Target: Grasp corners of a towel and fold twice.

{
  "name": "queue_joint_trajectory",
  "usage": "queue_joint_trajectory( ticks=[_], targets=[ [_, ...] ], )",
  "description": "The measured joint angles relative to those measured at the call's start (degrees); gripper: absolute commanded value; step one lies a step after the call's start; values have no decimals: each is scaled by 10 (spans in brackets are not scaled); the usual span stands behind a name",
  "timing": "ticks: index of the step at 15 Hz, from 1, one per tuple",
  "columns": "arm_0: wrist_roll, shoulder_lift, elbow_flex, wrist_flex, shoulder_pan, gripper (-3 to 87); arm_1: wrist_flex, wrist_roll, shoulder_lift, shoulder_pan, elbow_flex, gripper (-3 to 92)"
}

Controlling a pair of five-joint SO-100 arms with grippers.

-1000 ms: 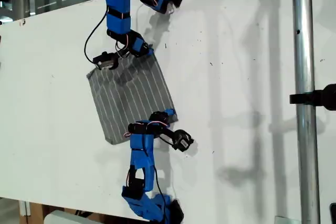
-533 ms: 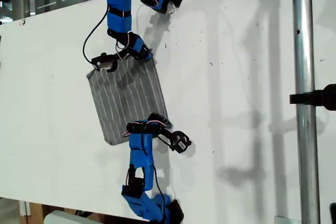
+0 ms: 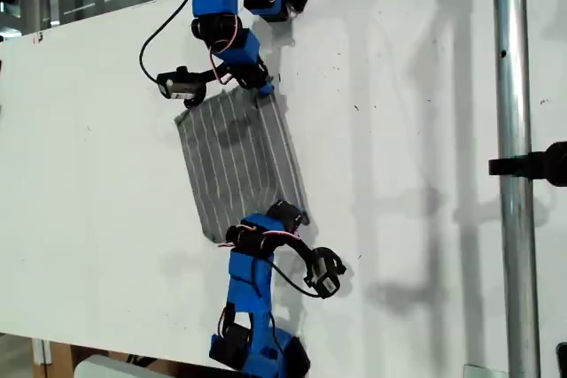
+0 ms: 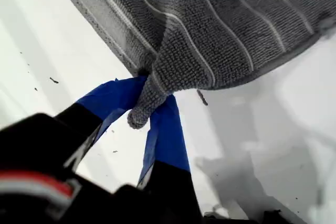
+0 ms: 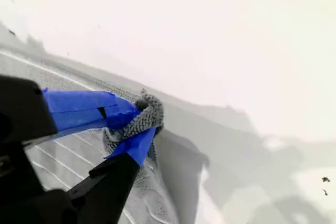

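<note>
The grey striped towel (image 3: 239, 165) lies on the white table (image 3: 399, 130), with its edge toward the exterior view's right held at both ends. My first gripper (image 3: 291, 215) is on the arm at the bottom of the exterior view. It is shut on a bunched towel corner (image 4: 143, 106), and the cloth rises beyond the blue fingers (image 4: 163, 129). My second gripper (image 3: 263, 92), on the arm at the top of the exterior view, is shut on another corner (image 5: 149, 113). The striped cloth (image 5: 68, 153) spreads beneath it.
A vertical metal pole (image 3: 509, 165) with a black clamp (image 3: 532, 165) stands at the exterior view's right. The table's edge runs along the exterior view's top and bottom. A black cable (image 3: 155, 37) loops beside the upper arm.
Both arms have moved toward the exterior view's right, the top one still holding its corner, the bottom one newly shut on its own. The towel has slid that way with them and looks narrower and more tilted.
</note>
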Motion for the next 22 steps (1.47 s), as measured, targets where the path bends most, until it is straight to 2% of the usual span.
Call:
queue_joint_trajectory(
  ticks=[1, 3, 7, 10, 13, 15, 18, 22],
  targets=[
    [2, 31, 24, 0, 0, -30, -3, -6, 1, 9, -5, -2],
    [30, 65, 54, 4, -49, -30, -18, -67, -9, 89, -26, -2],
    [149, 67, 65, 11, -250, -30, -93, -205, -131, 287, -104, -2],
    [192, 69, 65, 27, -356, -30, -153, -279, -292, 352, -241, -2],
    [220, 98, 65, 34, -415, -29, -139, -318, -474, 381, -468, -2],
    [223, 125, 68, 34, -428, -29, -118, -328, -495, 398, -552, -2],
    [215, 133, 114, 20, -417, -29, -99, -329, -479, 402, -507, -2],
    [167, 131, 215, -63, -348, -6, -86, -307, -473, 369, -399, -2]
  ],
)
